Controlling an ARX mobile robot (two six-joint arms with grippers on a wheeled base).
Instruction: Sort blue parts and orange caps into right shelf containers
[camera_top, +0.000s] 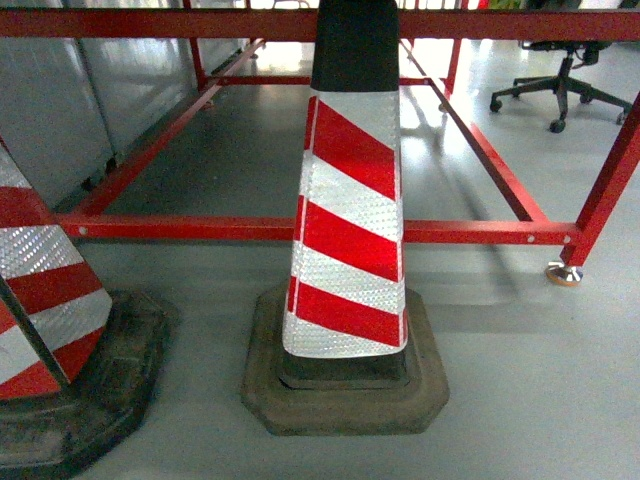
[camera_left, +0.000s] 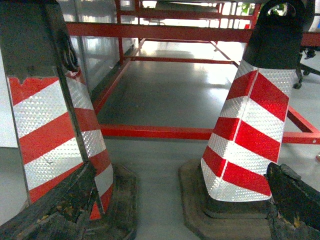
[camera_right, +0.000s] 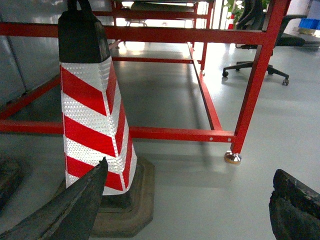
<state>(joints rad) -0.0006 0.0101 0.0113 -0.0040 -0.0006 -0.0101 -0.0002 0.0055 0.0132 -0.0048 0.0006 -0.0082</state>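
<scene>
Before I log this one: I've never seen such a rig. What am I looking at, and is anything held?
Three cameras on a wheeled two-armed robot. The head view looks down at a striped cone on the floor, before a red frame. A second cone stands at left, an office chair far right. Each wrist view looks out between its own dark fingers: left gripper, right gripper. Both are open and hold nothing. No parts, caps or bins appear.

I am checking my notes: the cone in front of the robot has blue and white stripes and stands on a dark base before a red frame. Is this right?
Not quite: in the head view the cone has red and white stripes, not blue. It does stand on a dark base before the red frame.
</scene>
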